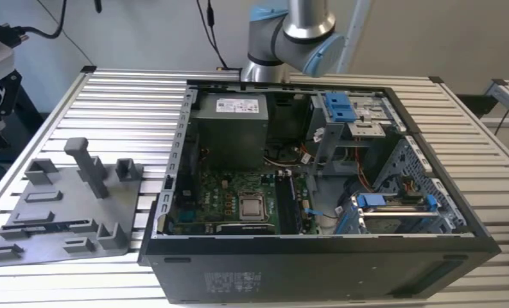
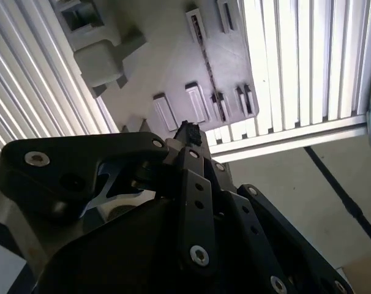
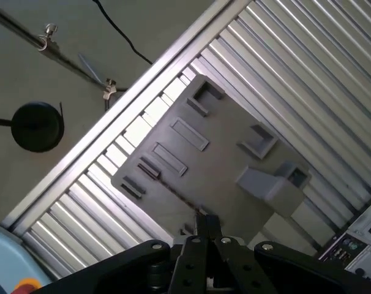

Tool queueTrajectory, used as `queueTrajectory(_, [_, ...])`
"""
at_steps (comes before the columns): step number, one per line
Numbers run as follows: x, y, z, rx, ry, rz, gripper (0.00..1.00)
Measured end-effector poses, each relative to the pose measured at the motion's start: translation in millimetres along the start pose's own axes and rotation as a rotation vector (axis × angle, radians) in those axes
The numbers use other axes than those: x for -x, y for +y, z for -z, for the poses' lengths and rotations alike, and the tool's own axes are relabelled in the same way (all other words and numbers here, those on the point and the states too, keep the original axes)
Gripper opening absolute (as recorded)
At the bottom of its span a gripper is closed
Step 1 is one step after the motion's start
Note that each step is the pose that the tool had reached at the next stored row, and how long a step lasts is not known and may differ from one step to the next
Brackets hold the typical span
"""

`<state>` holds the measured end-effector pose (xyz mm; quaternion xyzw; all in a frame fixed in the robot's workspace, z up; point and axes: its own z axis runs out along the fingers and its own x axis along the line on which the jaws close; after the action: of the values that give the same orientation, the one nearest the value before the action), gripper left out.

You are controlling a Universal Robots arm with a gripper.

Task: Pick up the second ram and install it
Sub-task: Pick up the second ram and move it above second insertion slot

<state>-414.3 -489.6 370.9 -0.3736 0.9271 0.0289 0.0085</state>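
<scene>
At the exterior view's left, your grey fixture plate (image 1: 66, 205) lies on the slatted table (image 1: 134, 109). The second ram (image 1: 56, 226) sits on edge in the plate's long slot, not yet lifted. Both wrist views look down on that plate, with the gripper (image 3: 207, 225) well above it and its fingers drawn together on nothing. Further right, the open computer case (image 1: 323, 273) shows the green motherboard (image 1: 228, 192). Its black slots (image 1: 290, 205) are too dark to judge. Finding: you have neither the pick-up nor the installation done; the task stands at its start.
</scene>
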Motion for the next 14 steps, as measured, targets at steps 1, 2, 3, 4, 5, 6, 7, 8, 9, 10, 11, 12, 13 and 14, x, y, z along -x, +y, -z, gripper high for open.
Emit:
queueTrajectory(1, [0.0, 0.0, 0.0, 0.0003, 0.0003, 0.007, 0.11])
queueTrajectory(2, [0.0, 0.0, 0.0, 0.0005, 0.0007, 0.014, 0.11])
queueTrajectory(3, [-0.1, 0.1, -0.1, 0.0008, 0.001, 0.021, 0.11])
queueTrajectory(4, [-0.1, 0.1, -0.1, 0.001, 0.0012, 0.027, 0.11])
queueTrajectory(5, [-0.1, 0.1, -0.2, 0.0012, 0.0015, 0.033, 0.11])
queueTrajectory(6, [-0.1, 0.1, -0.2, 0.0015, 0.0018, 0.04, 0.11])
queueTrajectory(7, [-0.1, 0.1, -0.2, 0.0017, 0.002, 0.046, 0.11])
queueTrajectory(8, [-0.1, 0.2, -0.2, 0.002, 0.0024, 0.053, 0.11])
queueTrajectory(9, [-0.2, 0.2, -0.3, 0.0022, 0.0027, 0.06, 0.11])
queueTrajectory(10, [-0.2, 0.2, -0.3, 0.0025, 0.0031, 0.066, 0.11])
queueTrajectory(11, [-0.2, 0.2, -0.3, 0.0027, 0.0035, 0.073, 0.11])
queueTrajectory(12, [-0.2, 0.2, -0.3, 0.003, 0.0038, 0.079, 0.11])
queueTrajectory(13, [-0.3, 0.2, -0.3, 0.0032, 0.0041, 0.085, 0.11])
queueTrajectory(14, [-0.3, 0.2, -0.3, 0.0034, 0.0044, 0.092, 0.11])
